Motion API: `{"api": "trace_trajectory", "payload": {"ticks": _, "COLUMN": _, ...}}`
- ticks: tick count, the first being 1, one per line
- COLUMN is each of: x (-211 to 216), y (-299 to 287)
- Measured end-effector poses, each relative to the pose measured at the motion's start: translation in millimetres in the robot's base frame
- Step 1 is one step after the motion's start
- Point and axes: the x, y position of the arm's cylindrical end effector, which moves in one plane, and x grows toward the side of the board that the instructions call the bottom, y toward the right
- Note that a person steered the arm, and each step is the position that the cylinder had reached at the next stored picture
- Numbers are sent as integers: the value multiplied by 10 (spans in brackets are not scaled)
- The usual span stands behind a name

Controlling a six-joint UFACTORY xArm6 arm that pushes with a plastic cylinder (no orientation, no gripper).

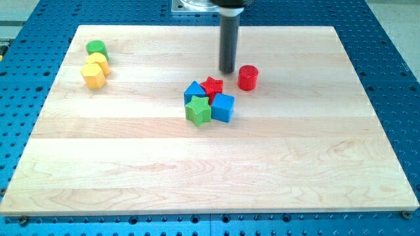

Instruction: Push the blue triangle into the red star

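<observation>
The blue triangle (194,92) lies near the board's middle, touching the red star (212,86) on its right. A green star (198,111) sits just below them and a blue cube (223,107) sits to the lower right, all packed in one cluster. My tip (228,70) stands just above and to the right of the red star, with a small gap to it. A red cylinder (248,77) stands to the right of my tip.
At the view's upper left, a green cylinder (96,48), a yellow block (98,61) and a yellow hexagon block (94,75) stand in a short column. The wooden board (210,183) lies on a blue perforated table.
</observation>
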Motion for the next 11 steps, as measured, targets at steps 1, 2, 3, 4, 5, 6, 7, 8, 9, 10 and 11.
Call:
{"api": "trace_trajectory", "payload": {"ticks": 1, "x": 98, "y": 621}}
{"api": "trace_trajectory", "payload": {"ticks": 2, "x": 562, "y": 282}}
{"api": "trace_trajectory", "payload": {"ticks": 3, "x": 972, "y": -323}}
{"api": "trace_trajectory", "payload": {"ticks": 4, "x": 483, "y": -329}}
{"api": "trace_trajectory", "payload": {"ticks": 5, "x": 336, "y": -1432}}
{"api": "trace_trajectory", "payload": {"ticks": 6, "x": 1007, "y": -1730}}
{"api": "trace_trajectory", "payload": {"ticks": 7, "x": 1021, "y": -1305}}
{"api": "trace_trajectory", "payload": {"ticks": 8, "x": 1149, "y": -1516}}
{"api": "trace_trajectory", "payload": {"ticks": 9, "x": 1801, "y": -1985}}
{"api": "trace_trajectory", "payload": {"ticks": 10, "x": 1980, "y": -1398}}
{"api": "trace_trajectory", "payload": {"ticks": 11, "x": 1752, "y": -978}}
